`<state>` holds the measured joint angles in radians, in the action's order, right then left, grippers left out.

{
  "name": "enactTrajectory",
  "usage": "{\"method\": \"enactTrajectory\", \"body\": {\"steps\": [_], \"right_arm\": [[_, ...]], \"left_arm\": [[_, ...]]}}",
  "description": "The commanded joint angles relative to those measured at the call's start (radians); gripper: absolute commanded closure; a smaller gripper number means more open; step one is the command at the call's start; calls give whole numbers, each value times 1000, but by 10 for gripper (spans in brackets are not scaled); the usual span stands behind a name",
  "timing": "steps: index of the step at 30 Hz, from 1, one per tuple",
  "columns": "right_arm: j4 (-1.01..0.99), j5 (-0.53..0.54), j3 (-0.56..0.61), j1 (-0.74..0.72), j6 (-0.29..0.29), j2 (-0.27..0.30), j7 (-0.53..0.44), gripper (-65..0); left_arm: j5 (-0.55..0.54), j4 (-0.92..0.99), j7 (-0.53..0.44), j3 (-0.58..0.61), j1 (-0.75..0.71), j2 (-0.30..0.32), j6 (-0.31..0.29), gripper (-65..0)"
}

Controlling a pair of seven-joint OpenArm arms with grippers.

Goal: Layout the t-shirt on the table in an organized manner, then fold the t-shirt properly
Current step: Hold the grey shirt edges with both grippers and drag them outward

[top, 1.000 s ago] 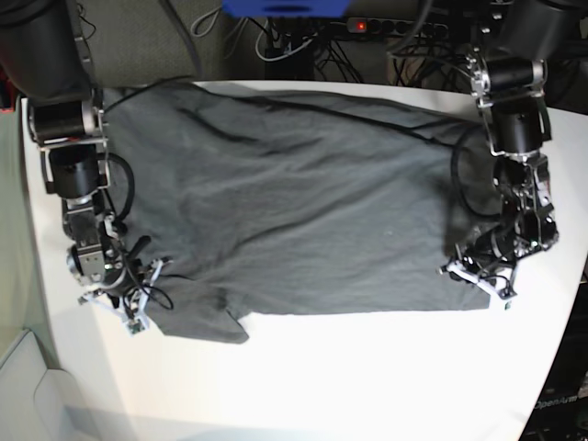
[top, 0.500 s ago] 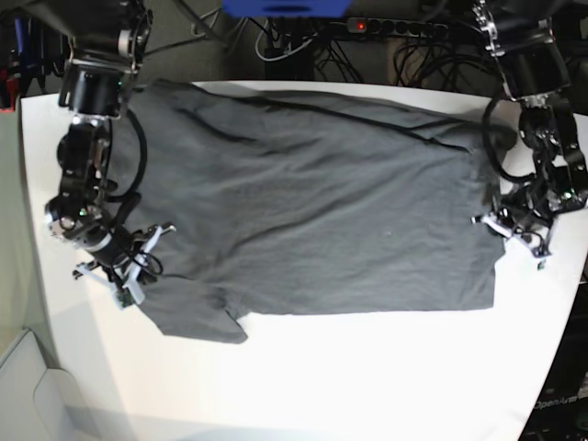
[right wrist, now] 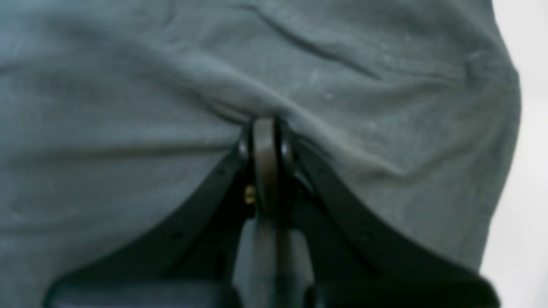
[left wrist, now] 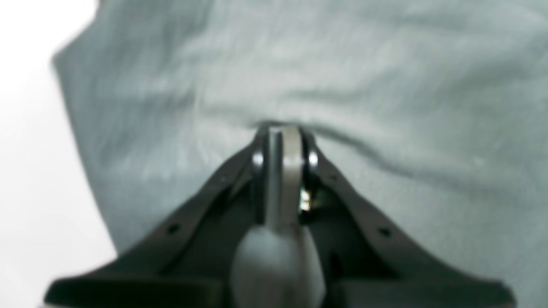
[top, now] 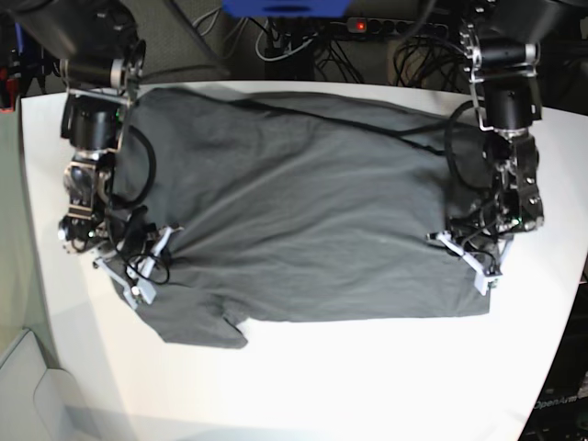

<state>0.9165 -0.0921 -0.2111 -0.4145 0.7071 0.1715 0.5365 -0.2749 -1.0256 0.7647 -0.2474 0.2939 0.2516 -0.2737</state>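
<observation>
The dark grey t-shirt [top: 303, 202] lies spread wide across the white table [top: 367, 386], with one sleeve folded at its lower left [top: 216, 326]. My left gripper [top: 464, 253] is at the shirt's right edge in the base view. In the left wrist view it [left wrist: 282, 128] is shut on a pinch of t-shirt [left wrist: 342, 64]. My right gripper [top: 147, 266] is at the shirt's left edge. In the right wrist view it [right wrist: 265, 122] is also shut on a tuck of t-shirt [right wrist: 128, 85]. Creases run from both pinches toward the middle.
Behind the table's far edge are a power strip with cables [top: 386, 28] and a blue object [top: 285, 7]. A pale bin [top: 28, 386] stands off the table's lower left corner. White table shows beside the cloth in both wrist views [left wrist: 25, 171] [right wrist: 531, 171].
Both grippers stayed shut on the cloth. The left gripper moved inward and down in the base view, the right one shifted slightly inward, and the shirt between them has slackened into diagonal creases.
</observation>
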Motion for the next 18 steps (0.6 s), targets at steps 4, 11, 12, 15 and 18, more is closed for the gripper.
{"method": "enactTrajectory", "body": {"steps": [4,11,12,15,18], "right_arm": [[-175,-22,3,-113,-9,52,-141,0],[-342,-19,-3,-226,-188,95,-476,0],[-340,-19,-3,-228,-235,96,-500,0],[-310,-15,-4,-241,-283,113,-519,0],[-208,-13,-4,-194,-274,125,-450,0]], "left_arm": [[7,143,-78,15,100,5,1,-50],[-4,228,-239,6,233,-30,1,-50],[-7,205,-238,4,238,-30,1,-50],[-54,75,-221,4,232,-30,1,-50],[-100,-111,-40,-2,175,-11,1,-50]]}}
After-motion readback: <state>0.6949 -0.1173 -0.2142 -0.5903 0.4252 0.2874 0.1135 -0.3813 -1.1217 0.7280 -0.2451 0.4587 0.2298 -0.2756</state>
